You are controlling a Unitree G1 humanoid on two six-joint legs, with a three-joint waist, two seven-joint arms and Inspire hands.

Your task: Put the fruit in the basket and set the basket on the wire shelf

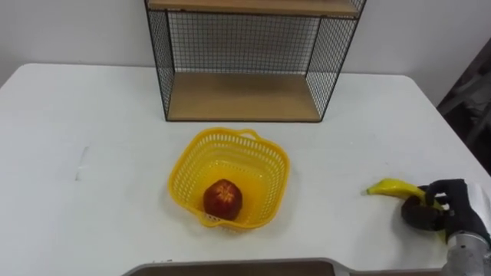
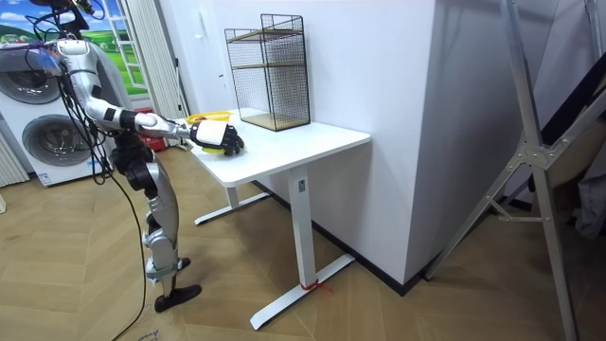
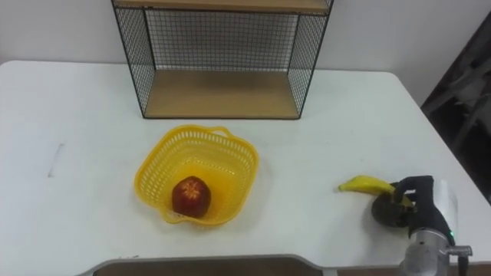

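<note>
Banana (image 1: 393, 188) at the bench's (image 1: 92, 115) right side, right hand (image 1: 439, 208) curled round one end; apple (image 1: 222, 198) sits in the basket (image 1: 179, 178).

feels like a lab corner dressed up as a home: washing machines (image 2: 55, 144) by the wall, wood-plank floor (image 2: 398, 308), a plain white desk (image 2: 294, 144), a metal stand (image 2: 532, 180) nearby.

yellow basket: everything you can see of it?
Yellow plastic-looking basket, lattice walls, wavy rounded-square rim, small handle loops at the far and near edges. It stands upright on the white table, just in front of the wire shelf and apart from it. One red apple lies inside, toward the near side. Nothing else touches it; the right hand grips the banana well off to its right.
</note>
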